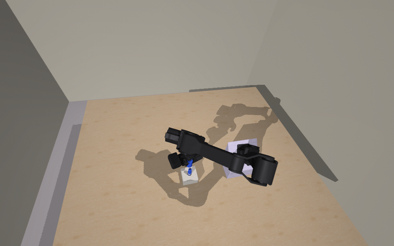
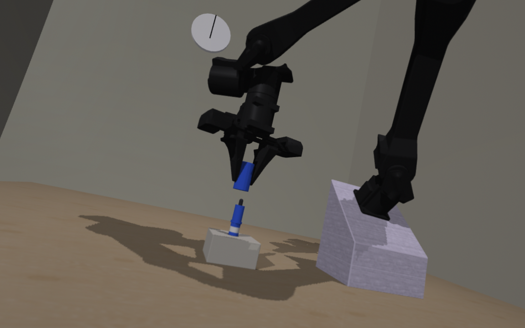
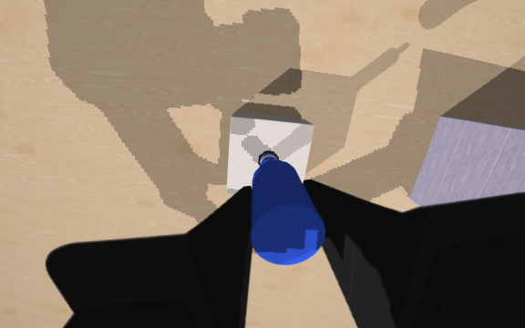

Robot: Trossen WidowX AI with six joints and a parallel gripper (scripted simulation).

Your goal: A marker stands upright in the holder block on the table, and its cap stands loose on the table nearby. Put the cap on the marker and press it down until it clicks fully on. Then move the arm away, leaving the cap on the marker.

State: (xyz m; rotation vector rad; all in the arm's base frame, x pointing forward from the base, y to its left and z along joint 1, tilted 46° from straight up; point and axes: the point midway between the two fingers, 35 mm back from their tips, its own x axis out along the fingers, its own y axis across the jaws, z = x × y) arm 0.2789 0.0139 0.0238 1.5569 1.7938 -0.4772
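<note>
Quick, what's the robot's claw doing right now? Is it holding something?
Claw: closed on the blue cap, holding it in the air just above the marker in the holder block.

A pale lilac block (image 2: 372, 253) sits near the right edge of the wooden worktop (image 2: 52, 281). A round white disc (image 2: 210, 32) hangs on the wall behind.
</note>
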